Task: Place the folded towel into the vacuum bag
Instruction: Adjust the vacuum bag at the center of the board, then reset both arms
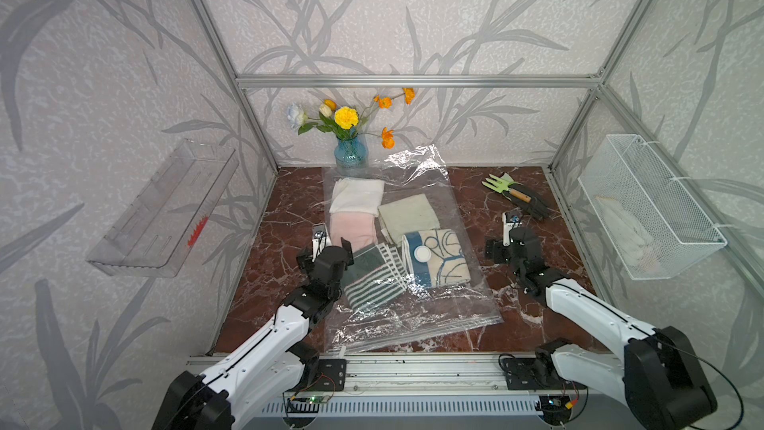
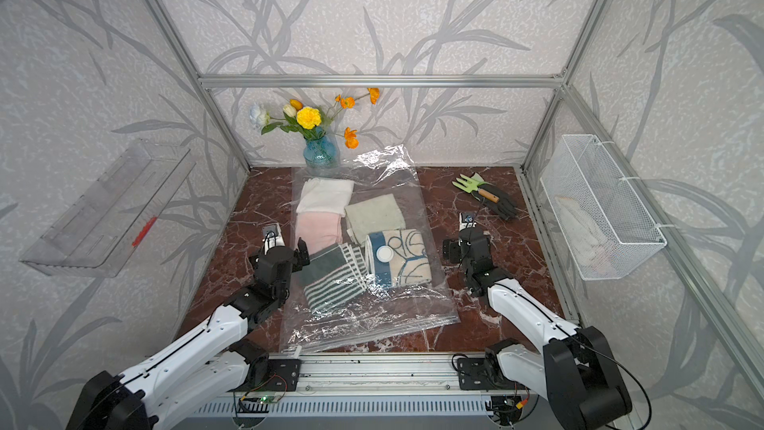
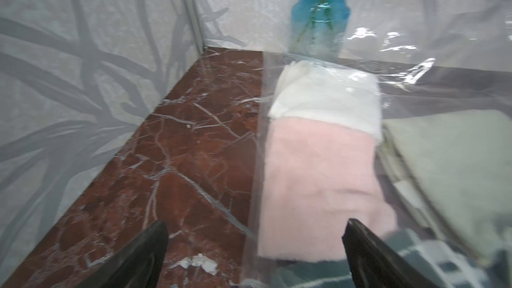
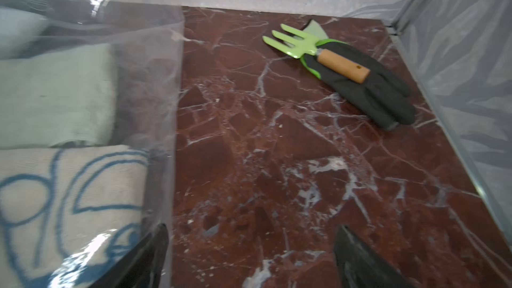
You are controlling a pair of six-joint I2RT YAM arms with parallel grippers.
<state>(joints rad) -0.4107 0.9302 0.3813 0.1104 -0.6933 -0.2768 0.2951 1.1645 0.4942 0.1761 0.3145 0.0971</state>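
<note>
The vacuum bag lies flat on the marble table, its white valve cap facing up. Several folded towels sit inside it: a green striped towel nearest the front, a blue-patterned one, a pink one, a white one and a pale one. My left gripper is open, straddling the bag's left edge with nothing held. My right gripper is open over bare marble beside the bag's right edge.
A blue vase of flowers stands at the back, touching the bag's far end. A green garden fork on a black glove lies at the back right. A wire basket hangs on the right wall, a clear shelf on the left.
</note>
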